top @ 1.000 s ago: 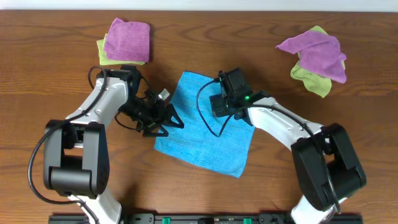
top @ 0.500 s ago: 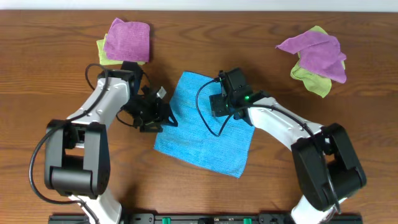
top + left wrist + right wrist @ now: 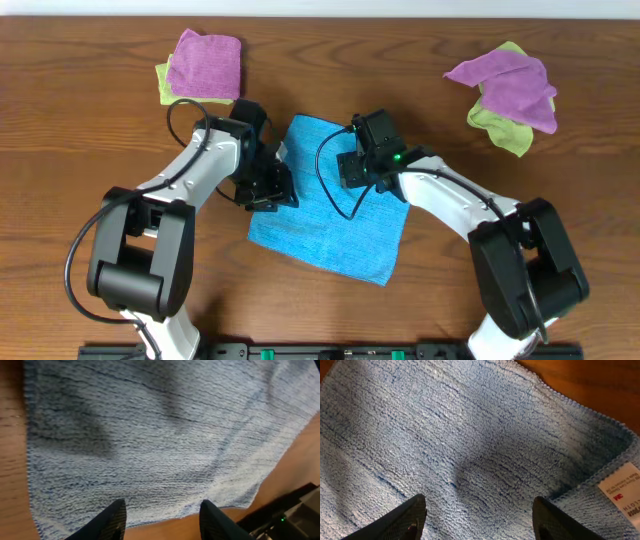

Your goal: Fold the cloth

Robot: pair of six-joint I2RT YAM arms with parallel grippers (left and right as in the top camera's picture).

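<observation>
Sky-blue microfibre cloth (image 3: 330, 215) lies spread on table (image 3: 90, 130), centre of overhead frame. Looks soft, light, floppy; likely bunches if dragged. Best pinch: corner or hem. Left gripper (image 3: 162, 512) jaws apart over left edge; right gripper (image 3: 479, 510) jaws wide near white tag (image 3: 622, 491). Neither grips anything.

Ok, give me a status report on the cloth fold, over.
Left gripper open at left edge of the cloth. Right gripper open above it, near the tag. Cloth spread out, but partly folded over. Purple-and-green piles sit well clear.
</observation>
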